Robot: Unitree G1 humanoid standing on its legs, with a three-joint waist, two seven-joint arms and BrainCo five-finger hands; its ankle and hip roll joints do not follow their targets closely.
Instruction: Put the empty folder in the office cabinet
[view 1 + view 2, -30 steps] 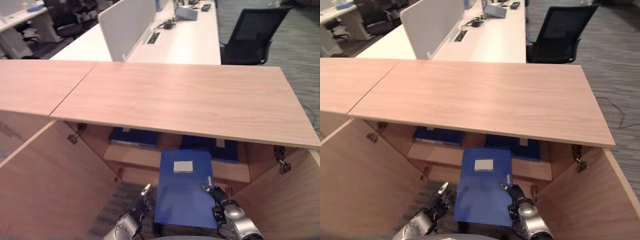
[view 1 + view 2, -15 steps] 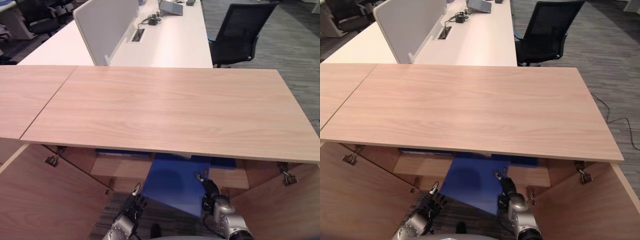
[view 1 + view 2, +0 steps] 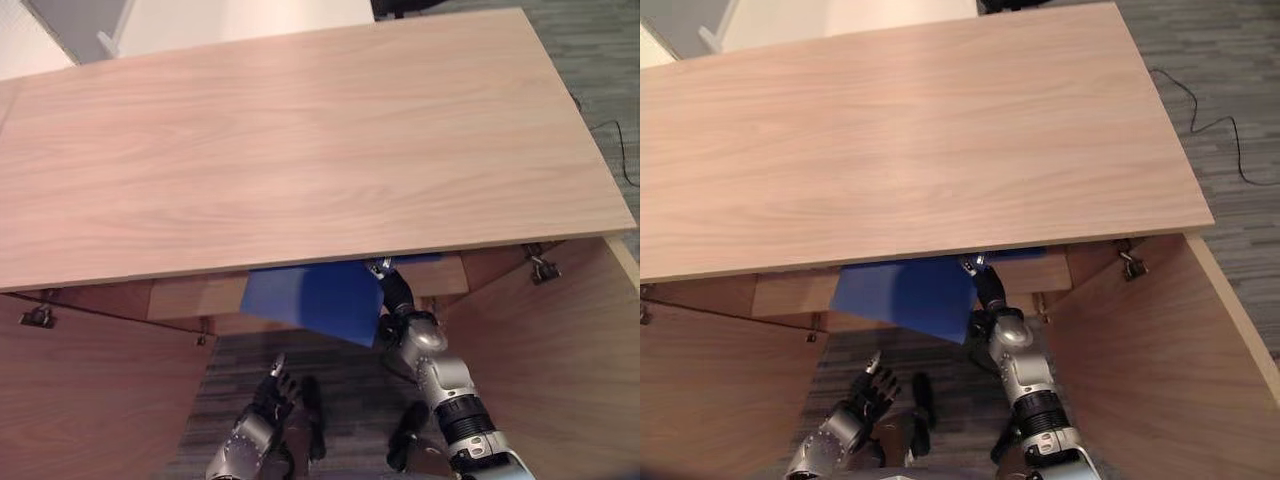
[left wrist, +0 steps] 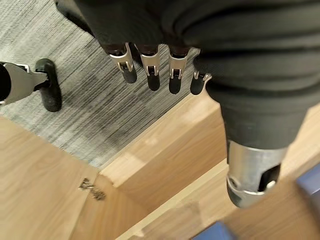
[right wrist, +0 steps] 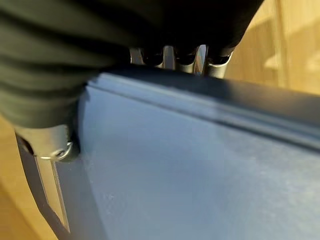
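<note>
The smooth blue folder (image 3: 315, 298), flat and with a white label on its face, sits partly hidden under the wooden cabinet top (image 3: 300, 140), pinched at its edge by the right hand (image 3: 392, 296), while the left hand (image 3: 272, 388) hangs with relaxed, straight fingers over the grey carpet (image 3: 340, 365).

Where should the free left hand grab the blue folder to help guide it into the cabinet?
Probably the near left corner of the blue folder, coming up from below on the left. The folder lies flat and thin, mostly under the cabinet top, so that edge is what is exposed. The right hand already pinches its right edge; the left hand hangs open below.
</note>
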